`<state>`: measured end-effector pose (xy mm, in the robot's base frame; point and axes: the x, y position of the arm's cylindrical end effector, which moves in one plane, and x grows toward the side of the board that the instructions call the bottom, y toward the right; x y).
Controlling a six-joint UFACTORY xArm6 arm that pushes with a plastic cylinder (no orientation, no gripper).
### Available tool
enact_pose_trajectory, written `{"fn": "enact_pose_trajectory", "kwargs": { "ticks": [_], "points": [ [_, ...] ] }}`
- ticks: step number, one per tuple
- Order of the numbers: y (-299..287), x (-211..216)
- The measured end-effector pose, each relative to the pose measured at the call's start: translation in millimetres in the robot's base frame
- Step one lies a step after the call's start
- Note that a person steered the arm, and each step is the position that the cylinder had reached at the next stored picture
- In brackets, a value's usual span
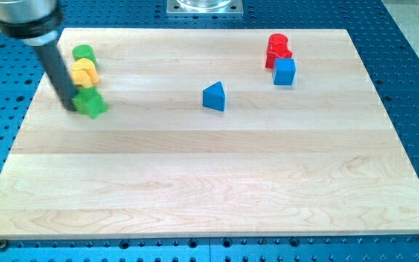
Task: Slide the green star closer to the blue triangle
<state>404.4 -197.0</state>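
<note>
The green star (91, 103) lies near the board's left edge, toward the view's top. My tip (71, 108) touches its left side, and the dark rod rises up and to the left from there. The blue triangle (214, 96) sits near the middle of the board, well to the right of the star.
Two yellow blocks (84, 73) and a green cylinder (84, 52) stand in a column just above the star. A red cylinder (278, 42), a red star-like block (277, 55) and a blue cube (284, 72) cluster at the top right. The wooden board (209, 189) lies on a blue perforated table.
</note>
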Motion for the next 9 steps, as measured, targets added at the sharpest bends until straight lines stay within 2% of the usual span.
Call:
{"fn": "enact_pose_trajectory", "kwargs": {
  "ticks": [1,2,3,5,6,7,8,9],
  "points": [
    [39.8,7.6],
    [-25.4,41.6],
    [-4.4,20.3],
    [101.2,33.5],
    [38.6,92.2],
    [31.6,30.7],
    [77.2,-1.1],
    [128.3,-1.1]
  ]
}}
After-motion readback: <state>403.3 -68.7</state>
